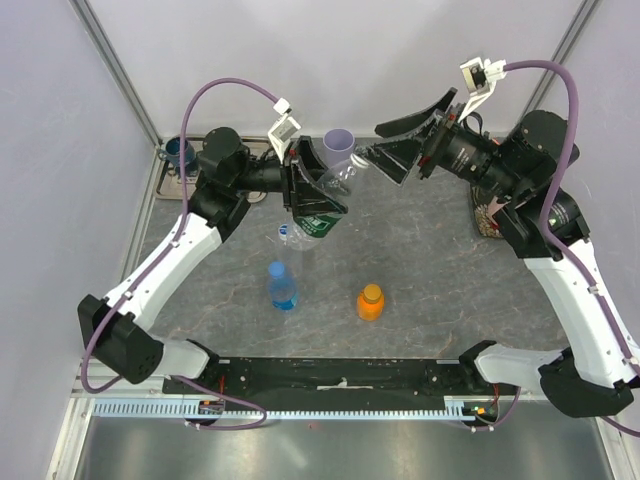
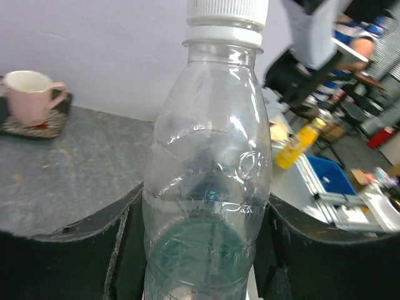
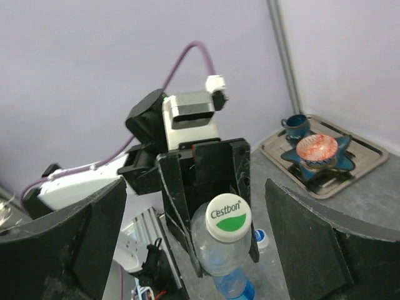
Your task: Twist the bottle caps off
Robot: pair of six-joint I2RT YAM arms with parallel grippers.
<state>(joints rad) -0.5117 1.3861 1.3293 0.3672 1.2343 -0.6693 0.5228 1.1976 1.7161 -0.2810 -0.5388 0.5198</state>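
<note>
The left gripper (image 1: 314,197) is clamped round the body of the green-label bottle (image 1: 338,186), holding it off the table (image 1: 440,260) and tipped so that its white-and-green cap (image 3: 229,217) points at the right gripper (image 1: 380,147). That one is spread wide, with the cap just in front of its jaws and nothing touching it. My worry is the hold. The bottle looks thin and empty, so when the right gripper squeezes and twists, the body could turn in the left fingers (image 2: 75,256) along with the cap, or crumple. If the right jaws close off-centre, they could shove the neck sideways and lever the bottle loose. It would then fall near the blue-label bottle (image 1: 294,238) standing close by and could knock it over. The blue bottle (image 1: 283,285) and orange bottle (image 1: 370,301) stand nearer the arm bases, apparently capped.
</note>
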